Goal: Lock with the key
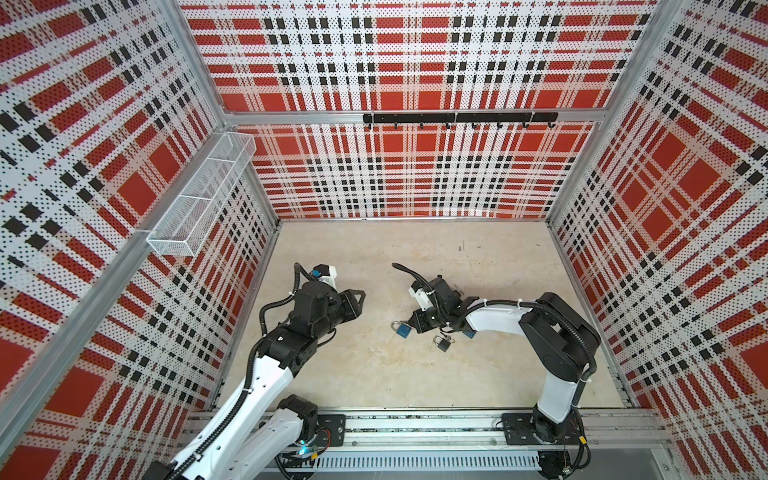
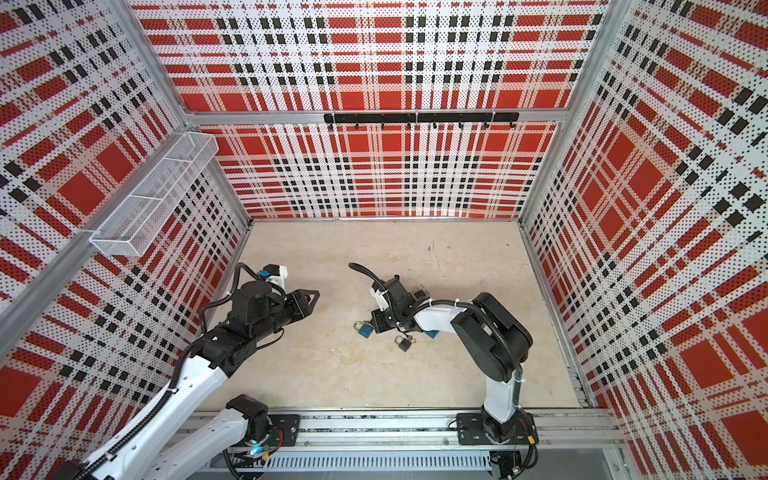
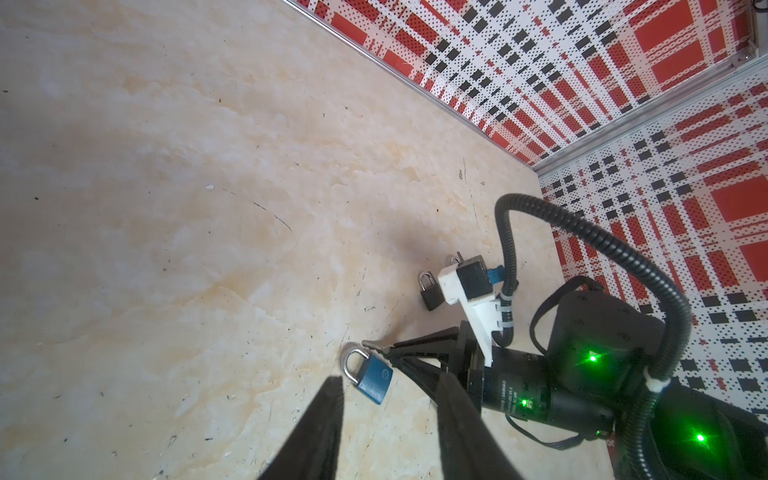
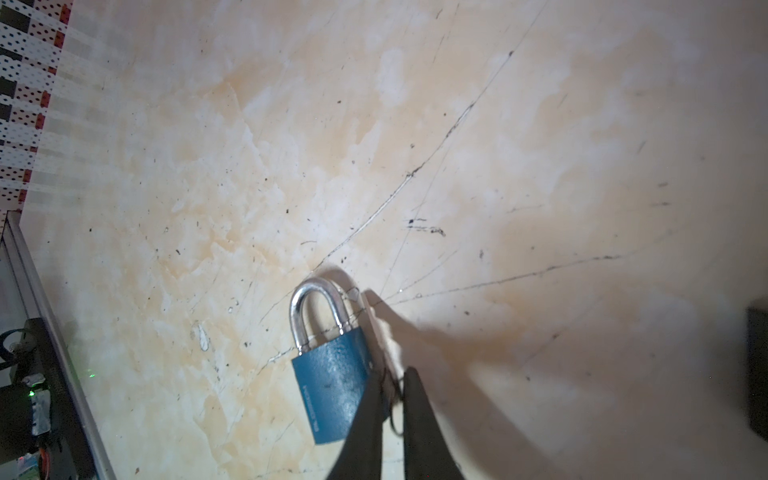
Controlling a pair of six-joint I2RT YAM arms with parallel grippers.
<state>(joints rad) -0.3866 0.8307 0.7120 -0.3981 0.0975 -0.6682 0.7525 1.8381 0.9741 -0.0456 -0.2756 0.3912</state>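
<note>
Here, r. tool [image 4: 390,376] narrow, over blue padlock [image 4: 328,386] corner, grip unclear; l. tool [image 3: 388,380] spread.

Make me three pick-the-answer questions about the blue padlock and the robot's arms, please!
1. Where is the blue padlock?
A) up in the air
B) on the table, at the right end effector
C) at the far corner

2. What colour is its body?
A) red
B) yellow
C) blue

3. How is the left end effector?
A) open, empty
B) shut on a key
C) gripping the padlock

Answers:
1 B, it lies flat by the right fingertips.
2 C, both wrist views show blue.
3 A, its fingers stand apart with nothing between.
</note>
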